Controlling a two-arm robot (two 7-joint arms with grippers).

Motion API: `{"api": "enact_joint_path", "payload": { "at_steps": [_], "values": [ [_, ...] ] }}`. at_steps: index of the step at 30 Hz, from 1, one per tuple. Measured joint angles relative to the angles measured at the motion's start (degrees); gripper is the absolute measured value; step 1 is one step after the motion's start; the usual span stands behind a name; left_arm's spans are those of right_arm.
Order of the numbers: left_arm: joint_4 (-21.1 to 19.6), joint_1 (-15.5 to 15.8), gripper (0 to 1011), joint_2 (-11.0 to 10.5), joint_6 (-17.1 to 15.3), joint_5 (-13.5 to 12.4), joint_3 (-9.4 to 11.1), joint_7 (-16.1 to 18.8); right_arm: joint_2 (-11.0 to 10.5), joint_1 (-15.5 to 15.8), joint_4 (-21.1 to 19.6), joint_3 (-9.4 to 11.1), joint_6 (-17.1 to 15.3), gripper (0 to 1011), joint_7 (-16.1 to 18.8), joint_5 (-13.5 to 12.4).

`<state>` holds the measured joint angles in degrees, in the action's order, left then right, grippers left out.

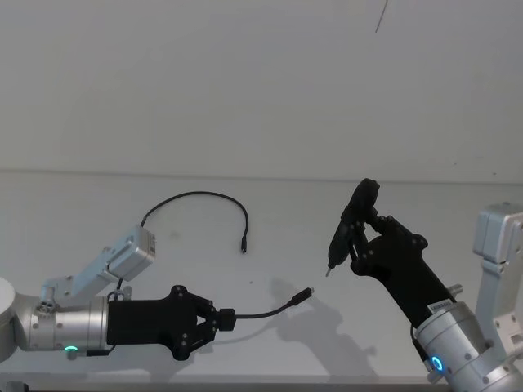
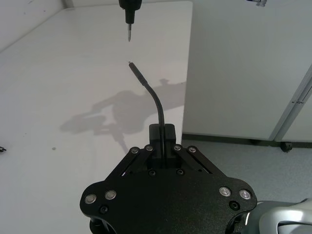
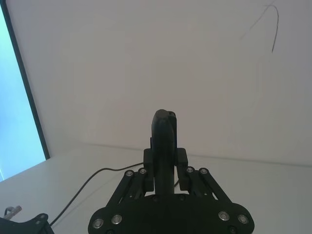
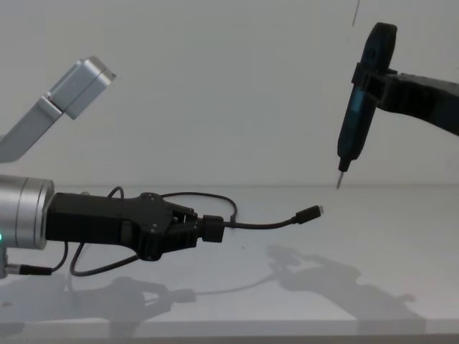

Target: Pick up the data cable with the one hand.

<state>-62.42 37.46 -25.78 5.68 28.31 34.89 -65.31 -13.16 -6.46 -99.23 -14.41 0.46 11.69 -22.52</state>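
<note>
**Low at the bench's left: cable pinched, ready to lift**

Near the front edge of the bench [image 1: 98, 204], left end effector [image 1: 222, 318] pressed together on the data cable [image 2: 159, 109]. Held stretch running straight out along the fingers, rightward, connector tip clear of the bench. Just beyond it, pen-like tool [image 4: 361, 93] clamped in the right end effector [image 3: 165, 158]. Other end arcing on the bench behind. Probably only lifting left. No legible writing.
</note>
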Motion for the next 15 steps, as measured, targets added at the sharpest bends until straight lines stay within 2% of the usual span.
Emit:
{"api": "enact_joint_path", "payload": {
  "at_steps": [15],
  "values": [
    [0.0, 0.0, 44, 0.0, 0.0, 0.0, 0.0, 0.0, 1.6, 1.4, 0.2, 0.7, 0.6, 269, -0.7, 0.0]
  ]
}}
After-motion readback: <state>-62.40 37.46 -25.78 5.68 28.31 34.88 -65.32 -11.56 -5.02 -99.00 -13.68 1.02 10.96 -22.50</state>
